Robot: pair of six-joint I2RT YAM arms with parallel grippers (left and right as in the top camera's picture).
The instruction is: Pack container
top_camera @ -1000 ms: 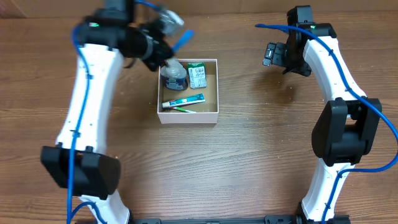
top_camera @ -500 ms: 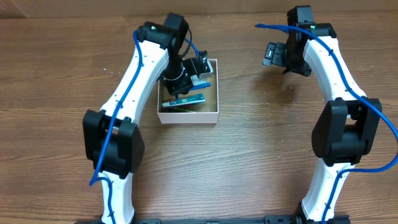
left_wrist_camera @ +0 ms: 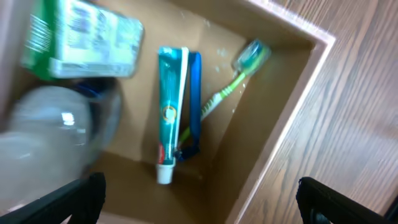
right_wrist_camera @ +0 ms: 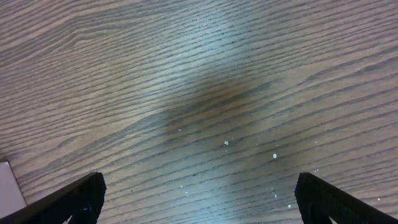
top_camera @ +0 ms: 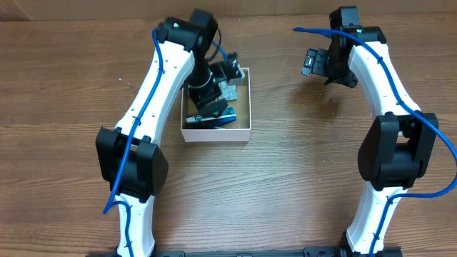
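The single container (top_camera: 214,133), set on the tabletop (top_camera: 285,185), is located directly beneath the left tool (left_wrist_camera: 200,202), which is spread wide and empty like the far-off right tool (right_wrist_camera: 200,198), and is loaded with one toothpaste tube (left_wrist_camera: 169,106), one toothbrush (left_wrist_camera: 227,87), one carton (left_wrist_camera: 84,37) and one clear bottle (left_wrist_camera: 50,130).

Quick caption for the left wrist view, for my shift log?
Left gripper open over the container, which holds a toothpaste tube, green toothbrush, green-and-white carton and clear bottle.
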